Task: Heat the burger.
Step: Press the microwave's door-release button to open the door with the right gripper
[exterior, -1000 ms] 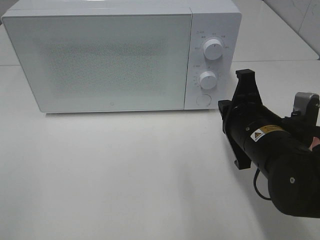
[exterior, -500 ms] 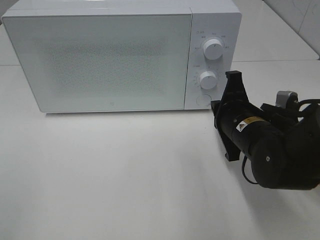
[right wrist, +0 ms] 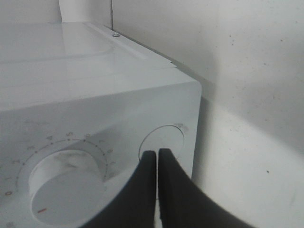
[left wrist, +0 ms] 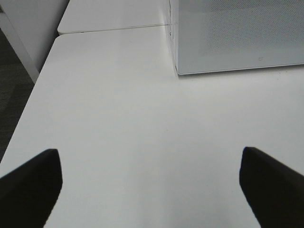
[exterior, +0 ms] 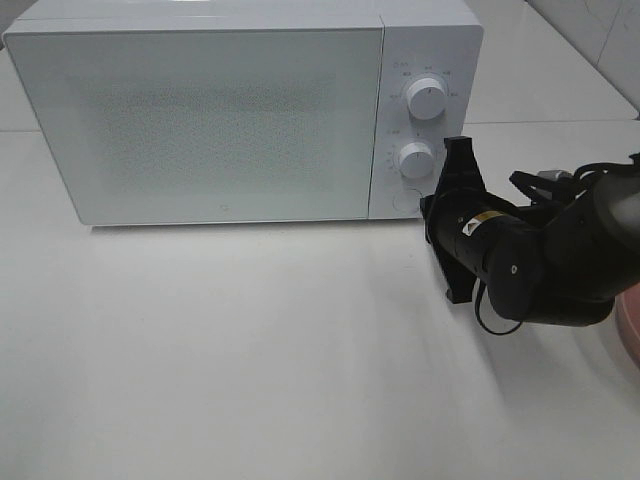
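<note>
The left jaws, seen only from the left wrist, stand wide apart over the bare bench (left wrist: 142, 118) and hold nothing. At eleven o'clock on the bench, the microwave (exterior: 430, 30) lies long side left to right, its door (exterior: 200, 120) closed. The burger cannot be made out in any view, as the door's speckled panel hides the inside, so its position and direction are unknown. At three o'clock the right arm (exterior: 540, 260) covers its own jaws. The right wrist view shows them pressed together, empty, with tips at the round button (right wrist: 164, 137) under the lower knob (exterior: 415, 159). A pink plate (exterior: 630, 320) is cut off at four o'clock.
</note>
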`<state>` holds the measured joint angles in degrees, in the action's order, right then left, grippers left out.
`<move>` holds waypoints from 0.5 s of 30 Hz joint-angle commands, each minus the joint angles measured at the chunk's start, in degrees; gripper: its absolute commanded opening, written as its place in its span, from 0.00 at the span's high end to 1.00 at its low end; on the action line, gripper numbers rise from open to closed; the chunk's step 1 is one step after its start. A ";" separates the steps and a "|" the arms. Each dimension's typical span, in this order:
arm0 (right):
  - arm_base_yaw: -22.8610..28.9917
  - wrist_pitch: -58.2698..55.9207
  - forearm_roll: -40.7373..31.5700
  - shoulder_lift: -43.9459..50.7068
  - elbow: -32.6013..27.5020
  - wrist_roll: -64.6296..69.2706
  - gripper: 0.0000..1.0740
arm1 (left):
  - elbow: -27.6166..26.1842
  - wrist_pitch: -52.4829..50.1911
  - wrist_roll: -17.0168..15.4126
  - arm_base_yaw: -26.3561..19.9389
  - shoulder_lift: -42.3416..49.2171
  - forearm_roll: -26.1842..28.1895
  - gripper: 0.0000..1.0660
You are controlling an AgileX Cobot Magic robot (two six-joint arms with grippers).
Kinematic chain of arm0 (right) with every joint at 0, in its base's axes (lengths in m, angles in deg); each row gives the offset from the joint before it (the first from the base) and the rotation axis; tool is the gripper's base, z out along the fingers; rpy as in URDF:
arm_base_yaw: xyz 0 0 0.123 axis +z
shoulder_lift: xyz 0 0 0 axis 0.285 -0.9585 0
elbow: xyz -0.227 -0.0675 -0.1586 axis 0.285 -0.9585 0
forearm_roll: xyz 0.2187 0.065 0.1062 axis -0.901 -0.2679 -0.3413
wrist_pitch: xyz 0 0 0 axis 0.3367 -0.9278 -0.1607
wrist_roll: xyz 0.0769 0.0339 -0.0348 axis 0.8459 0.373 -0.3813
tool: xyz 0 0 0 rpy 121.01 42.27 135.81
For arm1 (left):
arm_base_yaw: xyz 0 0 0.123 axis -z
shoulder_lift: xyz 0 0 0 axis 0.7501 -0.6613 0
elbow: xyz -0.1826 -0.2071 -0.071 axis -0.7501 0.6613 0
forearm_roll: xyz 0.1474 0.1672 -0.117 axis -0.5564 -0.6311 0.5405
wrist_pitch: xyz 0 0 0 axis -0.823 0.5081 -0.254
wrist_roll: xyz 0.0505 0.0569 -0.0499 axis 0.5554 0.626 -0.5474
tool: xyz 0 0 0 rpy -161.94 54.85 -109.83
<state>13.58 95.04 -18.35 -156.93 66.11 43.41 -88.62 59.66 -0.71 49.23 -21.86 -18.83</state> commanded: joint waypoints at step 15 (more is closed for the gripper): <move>-2.58 -3.95 2.75 -4.24 7.16 -1.26 1.00 | 0.17 -0.52 -0.11 0.23 1.26 0.23 0.12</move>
<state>11.75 91.14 -15.83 -161.28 72.64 43.01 -88.62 59.66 -0.71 49.23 -21.86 -18.83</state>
